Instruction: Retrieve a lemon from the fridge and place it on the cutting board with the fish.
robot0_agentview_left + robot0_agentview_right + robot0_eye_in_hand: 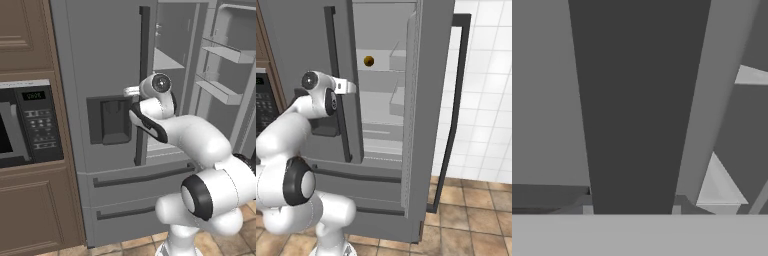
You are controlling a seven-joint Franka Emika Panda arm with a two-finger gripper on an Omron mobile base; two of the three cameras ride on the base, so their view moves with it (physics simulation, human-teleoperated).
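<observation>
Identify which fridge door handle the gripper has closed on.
The gripper is shut on the left door's handle, on the closed door beside the dispenser; the right door's handle swings out, untouched.

The tool's fingertips are on either side of the fridge door handle.

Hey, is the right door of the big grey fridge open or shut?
Open: the grey French-door fridge's right door stands swung outward, exposing pale shelves and the small round yellow-orange lemon.
</observation>
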